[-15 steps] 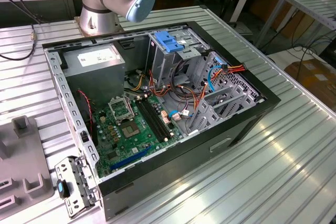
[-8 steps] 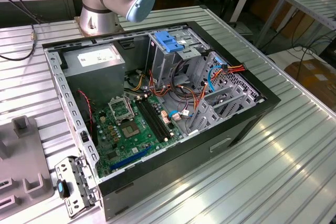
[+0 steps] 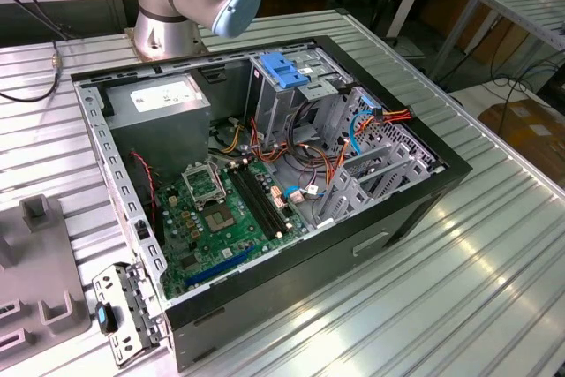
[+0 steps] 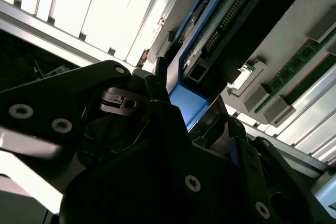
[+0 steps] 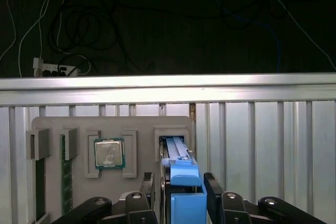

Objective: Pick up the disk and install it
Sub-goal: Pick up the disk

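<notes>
Pincer (image 5: 181, 181) straddling the flat hard disk in blue plastic rails (image 5: 177, 148), upright in the grey plastic tray (image 5: 142, 125) at the ribbed metal worktop (image 5: 273, 145) edge, seemingly clamped tight.

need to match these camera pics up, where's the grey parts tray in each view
exterior view: grey parts tray at the exterior view's lower left, cut by the picture's edge.
first wrist view: the tray lies on the ribbed aluminium table near its edge, the disk standing in one slot.
second wrist view: the tray's pale grey face runs beside the disk's blue rail.
shared landmark: the ribbed aluminium table.
</notes>
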Controlling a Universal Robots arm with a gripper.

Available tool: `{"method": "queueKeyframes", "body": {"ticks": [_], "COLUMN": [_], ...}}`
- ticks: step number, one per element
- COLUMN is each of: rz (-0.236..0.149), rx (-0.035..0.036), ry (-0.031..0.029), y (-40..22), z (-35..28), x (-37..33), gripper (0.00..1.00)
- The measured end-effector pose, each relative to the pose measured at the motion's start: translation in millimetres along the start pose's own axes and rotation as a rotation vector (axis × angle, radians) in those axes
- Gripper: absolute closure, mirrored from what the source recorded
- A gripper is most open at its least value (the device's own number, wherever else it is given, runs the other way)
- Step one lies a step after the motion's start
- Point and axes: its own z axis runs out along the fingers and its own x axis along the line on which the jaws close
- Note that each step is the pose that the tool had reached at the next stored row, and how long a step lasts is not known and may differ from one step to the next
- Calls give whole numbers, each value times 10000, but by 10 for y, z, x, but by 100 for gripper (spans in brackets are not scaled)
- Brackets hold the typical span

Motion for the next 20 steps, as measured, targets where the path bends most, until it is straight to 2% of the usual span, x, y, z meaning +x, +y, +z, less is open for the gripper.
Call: {"method": "queueKeyframes", "body": {"ticks": [7, 8, 20], "rz": [0, 0, 1], "rx": [1, 1, 0], "ry": [0, 0, 6], "y": [0, 0, 0], "z": [1, 0, 0], "x": [-1, -1, -1], "gripper": [52, 59, 63]}}
